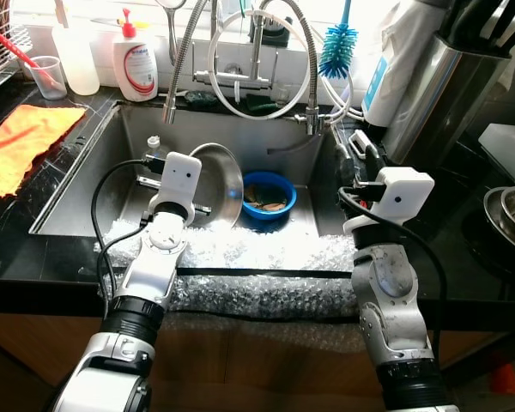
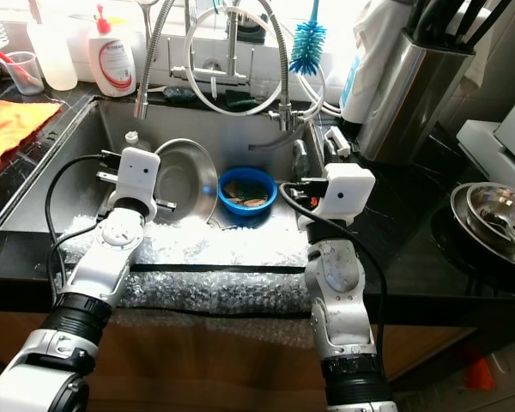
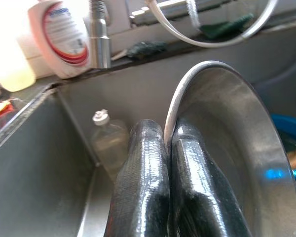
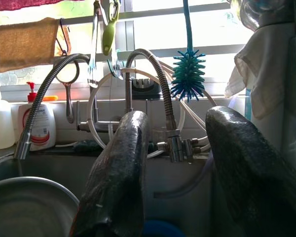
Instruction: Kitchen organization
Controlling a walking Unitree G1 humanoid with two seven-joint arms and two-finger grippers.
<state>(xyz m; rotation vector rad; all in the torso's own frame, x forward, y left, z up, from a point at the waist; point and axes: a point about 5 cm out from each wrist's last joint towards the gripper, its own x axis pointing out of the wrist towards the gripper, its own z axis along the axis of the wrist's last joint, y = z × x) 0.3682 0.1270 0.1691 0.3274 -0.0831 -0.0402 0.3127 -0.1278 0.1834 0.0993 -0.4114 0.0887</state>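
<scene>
Orange cloth (image 1: pixel 26 142) lies flat on the counter (image 1: pixel 9 257), far left. Left claw (image 3: pixel 168 148) pinches the rim of the steel bowl (image 1: pixel 221 182), tipped on edge inside the sink (image 1: pixel 86 193), likely to lift it out. Blue bowl (image 1: pixel 268 196) sits just right of it. Right claw (image 4: pixel 175 168) hovers agape above the sink's right edge, holding nothing.
</scene>
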